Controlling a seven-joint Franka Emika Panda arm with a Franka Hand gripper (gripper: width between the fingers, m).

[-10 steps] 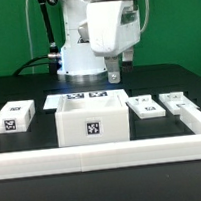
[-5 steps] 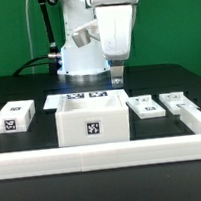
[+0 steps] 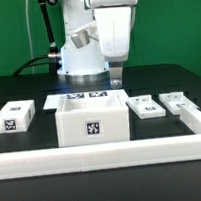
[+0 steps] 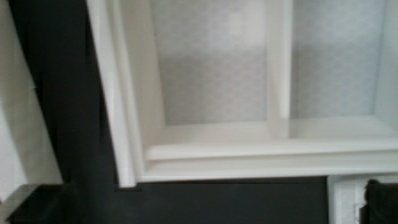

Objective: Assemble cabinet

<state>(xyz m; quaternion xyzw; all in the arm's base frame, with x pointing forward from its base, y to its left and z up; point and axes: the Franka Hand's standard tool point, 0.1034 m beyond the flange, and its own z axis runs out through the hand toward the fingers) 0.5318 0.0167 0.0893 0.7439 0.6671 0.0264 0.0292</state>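
The cabinet's large white box (image 3: 91, 121) stands open-topped in the middle of the black table, with a tag on its front wall. A white block (image 3: 12, 118) lies to the exterior view's left of it. Two small white panels (image 3: 144, 106) (image 3: 176, 102) lie to its right. My gripper (image 3: 116, 80) hangs just above the box's back right corner, open and holding nothing. The wrist view looks down into the box (image 4: 214, 70), showing its inner divider and stepped rim. My fingertips show at that view's bottom corners.
The marker board (image 3: 80, 96) lies flat behind the box. A long white rail (image 3: 104, 150) edges the table's front and turns up its right side. The robot base (image 3: 79, 55) stands at the back. Part of a white panel (image 4: 361, 200) shows at the wrist view's edge.
The hand has turned and shifted slightly toward the exterior view's left above the box during the first half second, then stayed still. The parts have not moved.
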